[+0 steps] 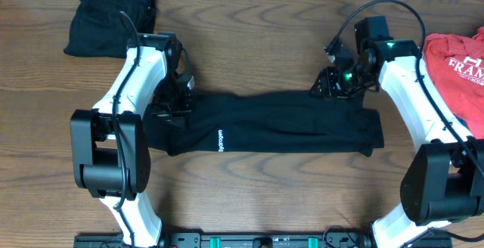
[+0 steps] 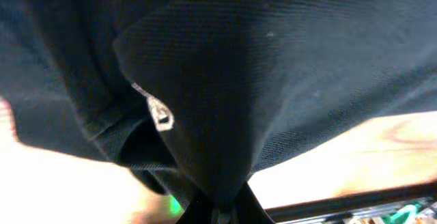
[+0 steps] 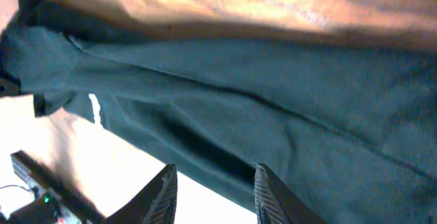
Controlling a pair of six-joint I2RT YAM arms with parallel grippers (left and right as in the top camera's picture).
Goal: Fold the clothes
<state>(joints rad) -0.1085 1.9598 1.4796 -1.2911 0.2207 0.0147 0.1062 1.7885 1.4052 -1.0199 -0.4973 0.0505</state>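
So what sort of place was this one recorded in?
Probably a lab or data-collection bench rather than a home: a wood-grain table, two robot arms based at its near edge, and a black garment spread out, with a black pile and a red tee set aside.

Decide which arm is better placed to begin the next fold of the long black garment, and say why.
Probably left. The left gripper is shut on the left end of the black garment, ready to carry it over. The right gripper hovers over the other end, jaws apart, gripping nothing.
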